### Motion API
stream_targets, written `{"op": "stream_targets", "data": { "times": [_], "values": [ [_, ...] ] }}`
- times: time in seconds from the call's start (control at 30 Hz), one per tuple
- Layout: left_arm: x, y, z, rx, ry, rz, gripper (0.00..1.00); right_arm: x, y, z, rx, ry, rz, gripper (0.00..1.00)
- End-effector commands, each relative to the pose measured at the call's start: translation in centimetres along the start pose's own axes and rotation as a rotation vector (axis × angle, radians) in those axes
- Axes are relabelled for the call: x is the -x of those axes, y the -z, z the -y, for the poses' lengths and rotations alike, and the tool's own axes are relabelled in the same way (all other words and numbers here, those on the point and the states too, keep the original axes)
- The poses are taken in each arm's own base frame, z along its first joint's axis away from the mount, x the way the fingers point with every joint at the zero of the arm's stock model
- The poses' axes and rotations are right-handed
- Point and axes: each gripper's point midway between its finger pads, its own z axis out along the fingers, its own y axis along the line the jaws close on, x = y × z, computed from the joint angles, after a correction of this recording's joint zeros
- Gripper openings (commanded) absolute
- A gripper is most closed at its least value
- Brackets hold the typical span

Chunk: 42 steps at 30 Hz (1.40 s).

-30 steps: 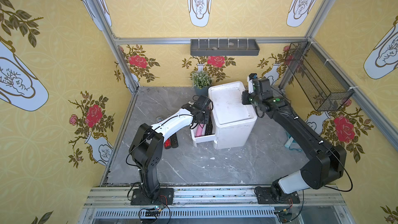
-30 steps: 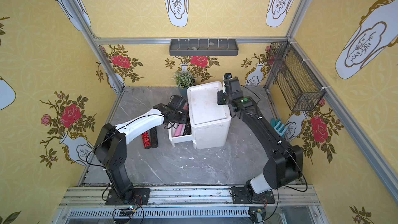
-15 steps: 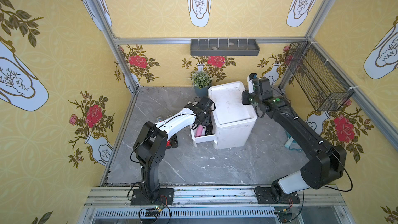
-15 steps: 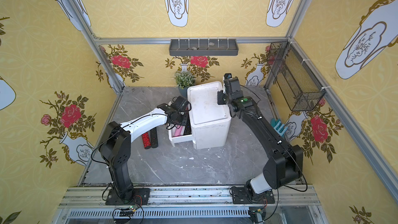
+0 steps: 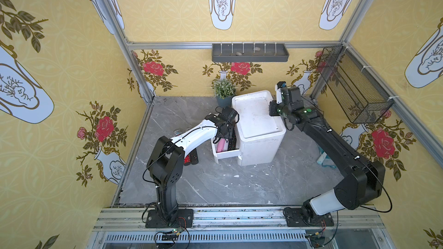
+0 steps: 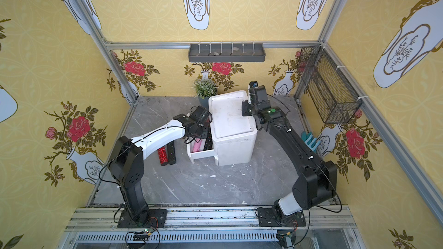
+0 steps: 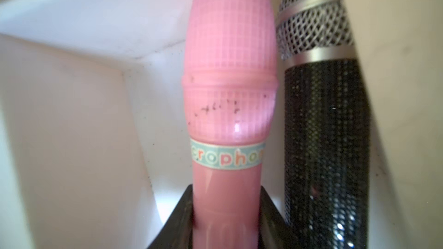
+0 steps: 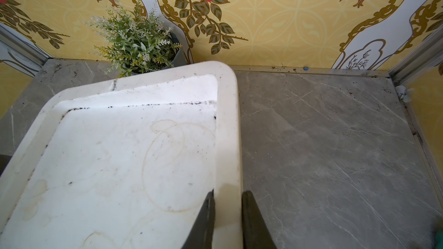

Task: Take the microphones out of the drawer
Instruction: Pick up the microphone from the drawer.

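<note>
While the grey marble table carries everything, the white cabinet near its back is the fixed thing to place the rest by. The right arm reaches to the cabinet's far side from the drawer, and the right gripper is clenched over the raised rim of the cabinet's top, apparently bracing it. The left arm comes in on the cabinet's drawer side and is plainly the nearer one to the work. The drawer stands pulled out of the cabinet, and two microphones lie in it side by side with a gap between them. The black microphone lies between the cabinet and the pink microphone. Two more glittery microphones lie on the table beyond the drawer, further from the cabinet. The pink microphone's long axis runs alongside the cabinet's face, in line with the left wrist. Its head reaches ahead of the fingers toward a drawer corner. The left gripper grasps its handle, a black finger pressed to each side. The lift, I judge, should go straight up, since any sideways drift toward the cabinet could bump the black microphone.
</note>
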Motion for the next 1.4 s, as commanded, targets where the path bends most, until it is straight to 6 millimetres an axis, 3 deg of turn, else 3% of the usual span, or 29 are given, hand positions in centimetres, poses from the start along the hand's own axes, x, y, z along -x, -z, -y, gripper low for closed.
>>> {"op": "stream_targets", "data": {
  "times": [0.0, 0.43, 0.8, 0.93, 1.07, 1.37],
  "values": [
    [0.7, 0.7, -0.8, 0.037, 0.031, 0.032, 0.27, -4.0, -0.3, 0.1, 0.0, -0.002, -0.159, 0.16],
    [4.2, 4.6, -0.7, -0.01, 0.093, 0.18, 0.27, -4.2, -0.3, 0.1, 0.001, -0.002, -0.162, 0.16],
    [6.5, 9.1, -3.2, 0.006, 0.125, 0.313, 0.26, -4.2, -0.3, 0.0, 0.007, -0.004, -0.164, 0.16],
    [6.5, 10.3, -5.7, 0.024, 0.166, 0.335, 0.26, -4.2, -0.3, 0.1, 0.006, -0.004, -0.166, 0.16],
    [5.7, 11.1, -9.5, 0.033, 0.236, 0.341, 0.27, -4.4, -0.4, 0.1, 0.006, -0.005, -0.169, 0.16],
    [1.3, 11.3, -19.1, 0.119, 0.416, 0.315, 0.27, -4.5, -0.9, -0.1, 0.01, -0.005, -0.176, 0.16]
  ]
}}
